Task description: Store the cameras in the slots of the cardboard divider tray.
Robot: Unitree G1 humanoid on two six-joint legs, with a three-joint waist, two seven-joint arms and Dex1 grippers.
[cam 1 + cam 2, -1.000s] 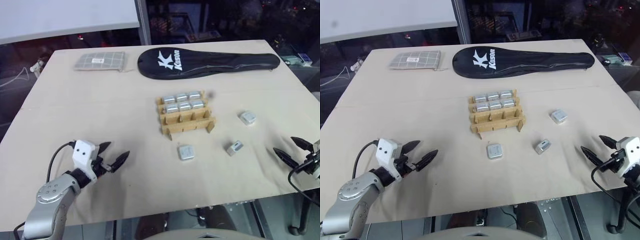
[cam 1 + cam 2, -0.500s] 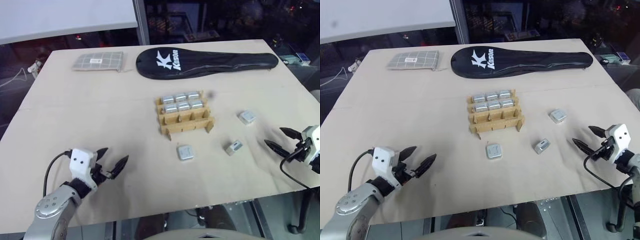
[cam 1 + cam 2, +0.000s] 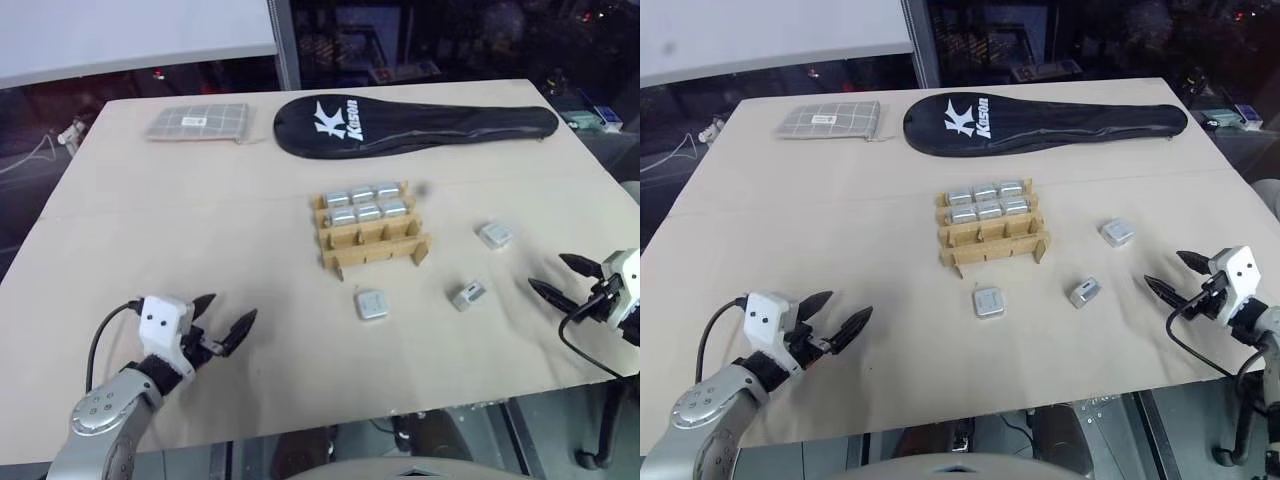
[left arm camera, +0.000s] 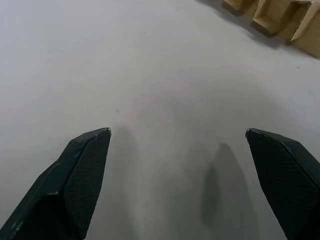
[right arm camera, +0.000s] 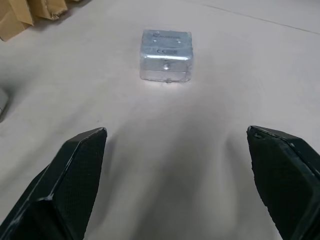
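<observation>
The cardboard divider tray (image 3: pixel 372 246) sits mid-table. Silver cameras (image 3: pixel 364 204) fill its two back rows, and the front row's slots stand bare. Three cameras lie loose to the front right of it: one flat (image 3: pixel 372 304) in front of the tray, one on its edge (image 3: pixel 468 295), one further right (image 3: pixel 494 236). My right gripper (image 3: pixel 548 272) is open at the table's right edge, pointing at the camera further right, a short gap away. My left gripper (image 3: pixel 230 308) is open over bare table at the front left, far from the tray's corner (image 4: pixel 280 20).
A black racket cover (image 3: pixel 415 122) lies along the back of the table. A grey checked pouch (image 3: pixel 198 122) is at the back left. The table's front edge (image 3: pixel 330 425) runs close below both grippers.
My right gripper has come in from the right edge, forward and left toward the loose cameras. The left gripper has stayed about where it was. Both remain open.
</observation>
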